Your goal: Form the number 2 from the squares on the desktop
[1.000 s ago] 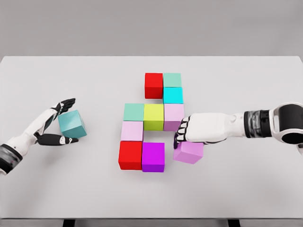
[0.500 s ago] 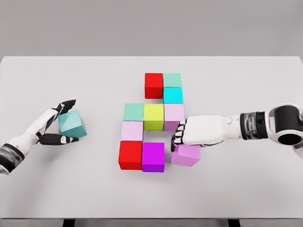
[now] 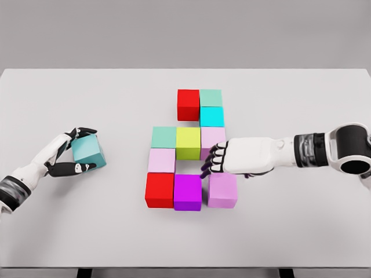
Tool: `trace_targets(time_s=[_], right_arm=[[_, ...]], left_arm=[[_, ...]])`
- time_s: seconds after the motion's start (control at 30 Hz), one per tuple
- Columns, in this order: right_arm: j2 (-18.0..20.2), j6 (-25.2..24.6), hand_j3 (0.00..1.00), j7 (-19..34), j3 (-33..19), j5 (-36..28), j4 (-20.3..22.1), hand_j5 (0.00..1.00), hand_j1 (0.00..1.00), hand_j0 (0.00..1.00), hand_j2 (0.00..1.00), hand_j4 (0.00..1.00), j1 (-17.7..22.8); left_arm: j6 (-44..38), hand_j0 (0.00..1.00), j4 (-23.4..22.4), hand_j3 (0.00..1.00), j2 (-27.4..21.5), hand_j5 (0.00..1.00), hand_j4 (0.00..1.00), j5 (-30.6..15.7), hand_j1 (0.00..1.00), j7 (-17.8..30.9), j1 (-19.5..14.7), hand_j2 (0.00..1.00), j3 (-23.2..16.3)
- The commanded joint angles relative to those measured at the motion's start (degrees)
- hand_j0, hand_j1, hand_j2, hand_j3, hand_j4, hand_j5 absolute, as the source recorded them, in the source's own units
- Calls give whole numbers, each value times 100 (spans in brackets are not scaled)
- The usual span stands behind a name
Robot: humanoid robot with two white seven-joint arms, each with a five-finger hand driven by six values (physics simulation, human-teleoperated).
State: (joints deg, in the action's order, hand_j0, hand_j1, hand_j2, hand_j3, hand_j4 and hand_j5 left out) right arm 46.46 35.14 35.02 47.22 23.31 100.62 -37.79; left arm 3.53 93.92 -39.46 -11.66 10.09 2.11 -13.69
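Observation:
Several coloured cubes lie in a stepped figure at mid-table: red [image 3: 188, 105] and green [image 3: 211, 97] on top, cyan [image 3: 211, 116] below, then a row of mint [image 3: 164, 137], yellow-green [image 3: 188, 143] and light pink [image 3: 213, 139]. Lower down sit pale pink [image 3: 162, 160], red [image 3: 159, 190] and purple [image 3: 188, 192]. A lilac cube [image 3: 223, 191] rests just right of the purple one, with a narrow gap between them. My right hand [image 3: 215, 165] sits over its far edge, fingers [image 3: 206, 170] curled at its left corner. My left hand [image 3: 72, 152] grips a teal cube [image 3: 88, 152] at the left.
The white table [image 3: 290, 220] stretches wide around the figure, with bare surface at the front, at the right and between the teal cube and the figure. A grey wall rises behind the far edge.
My right hand slid the lilac cube left and squared it up just short of the purple cube, then rose slightly. My left hand's fingers drew in closer around the teal cube.

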Motion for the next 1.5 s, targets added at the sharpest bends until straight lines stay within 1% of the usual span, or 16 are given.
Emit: trace_targets(time_s=[0.0, 0.1, 0.17, 0.27, 0.33, 0.6, 0.7, 0.73, 0.9, 1.0, 1.07, 1.17, 1.23, 1.37, 1.4, 1.47], right_arm=[[30, -14, 100, -2, -20, -54, 1, 100, 100, 100, 100, 100, -9], [118, -14, 100, -2, -82, -177, 1, 100, 100, 100, 100, 100, -35], [425, -14, 100, -2, -82, -177, -8, 100, 100, 100, 100, 100, -27], [1207, -14, 100, -2, -82, -177, -8, 100, 100, 100, 100, 100, -27], [1348, -14, 100, -2, -73, -177, -8, 100, 100, 100, 100, 100, -18], [1287, -14, 100, -2, -3, -142, -16, 100, 100, 100, 100, 100, 53], [1269, -14, 100, -2, 129, -125, -16, 100, 100, 100, 100, 100, 53], [1252, -14, 100, -2, 200, -125, -16, 100, 100, 100, 100, 100, 53], [1050, -14, 100, -2, 261, -125, -16, 100, 100, 100, 100, 100, 44], [1050, -14, 100, -2, 261, -125, -16, 100, 100, 100, 100, 100, 44], [1041, -14, 100, -2, 261, -125, -16, 100, 100, 100, 100, 100, 44], [1023, -14, 100, -2, 261, -125, -16, 100, 100, 100, 100, 100, 44], [988, -14, 100, -2, 287, -125, -16, 100, 100, 100, 100, 100, 53], [988, -14, 100, -2, 331, -125, -8, 100, 100, 100, 100, 100, 44], [988, -14, 100, -2, 331, -125, -8, 100, 100, 100, 100, 100, 53], [988, -14, 100, -2, 331, -125, -8, 100, 100, 100, 100, 100, 53]], left_arm=[[-46, 55, 12, 55, -9, 55, 55, -12, 55, -7, -9, 55, 24], [-80, 52, 12, 52, -9, 52, 52, -21, 52, -7, -123, 52, 6], [-160, 51, 12, 51, 0, 51, 51, -12, 51, 2, -220, 51, -2], [-160, 47, 3, 47, 0, 47, 47, -12, 47, 2, -325, 47, -3], [-169, 43, -5, 43, 0, 43, 43, -12, 43, 2, -369, 43, -11], [-590, 41, -40, 41, 123, 41, 41, -21, 41, 11, -791, 41, -20], [-617, 40, -190, 40, 220, 40, 40, -12, 40, 11, -1010, 40, -108], [-617, 40, -304, 40, 237, 40, 40, -21, 40, 11, -1213, 40, -266], [-617, 40, -717, 40, 492, 40, 40, -12, 40, 19, -1722, 40, -582], [-617, 40, -989, 40, 624, 40, 40, -12, 40, 19, -1995, 40, -758], [-617, 40, -1236, 40, 730, 40, 40, -12, 40, 19, -2162, 40, -864], [-617, 40, -1648, 40, 896, 40, 40, -3, 40, 19, -2548, 40, -1127], [-608, 40, -1877, 40, 976, 40, 40, 119, 40, 28, -2707, 40, -1207], [-555, 39, -2343, 39, 1204, 39, 39, 234, 39, 204, -3076, 39, -1496], [-538, 39, -2501, 39, 1301, 39, 39, 243, 39, 274, -3269, 39, -1646], [-511, 40, -2730, 40, 1354, 40, 40, 251, 40, 415, -3480, 40, -1822]])
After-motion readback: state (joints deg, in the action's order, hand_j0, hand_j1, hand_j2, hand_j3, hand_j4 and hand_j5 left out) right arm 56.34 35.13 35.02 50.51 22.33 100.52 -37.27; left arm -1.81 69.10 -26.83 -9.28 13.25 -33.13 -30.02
